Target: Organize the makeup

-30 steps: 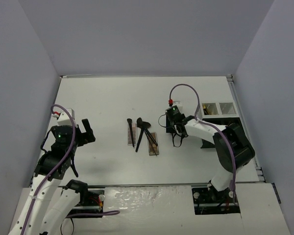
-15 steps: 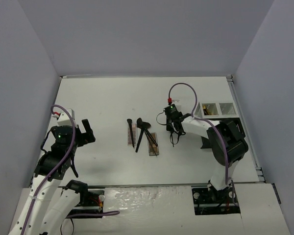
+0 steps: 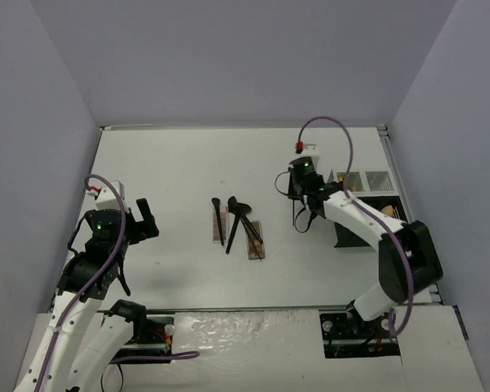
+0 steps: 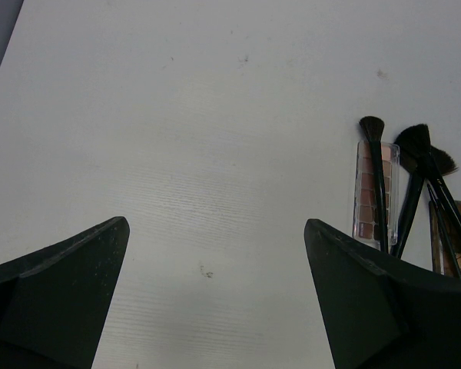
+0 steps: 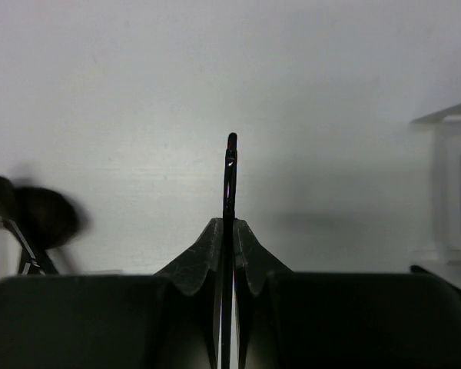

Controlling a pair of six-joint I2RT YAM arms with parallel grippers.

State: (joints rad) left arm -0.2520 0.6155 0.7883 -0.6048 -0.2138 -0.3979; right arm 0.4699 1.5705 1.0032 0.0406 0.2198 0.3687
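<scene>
- Right gripper (image 5: 230,227): closed on a slim black brush (image 5: 230,165); the right wrist view shows the brush pinched between the two fingers, its thin end standing out beyond the fingertips.
- Held brush, position: above the bench (image 3: 171,163), just left of the organizer (image 3: 363,192), apart from the other makeup.
- Organizer: black-and-white compartmented rack at the right edge of the bench.
- Left gripper (image 4: 215,224): open, fingers spread wide with bare bench between them; it is well left of the organizer, near the opposite side of the bench.
- Loose brushes (image 3: 233,220): several black ones lying crossed on the bench, between the left gripper and the organizer.
- Pink palette (image 4: 365,201): narrow, flat on the bench, one brush lying along it.
- Brown palette (image 3: 255,245): flat beside the pink one, on the organizer's side, partly under the crossed brushes.
</scene>
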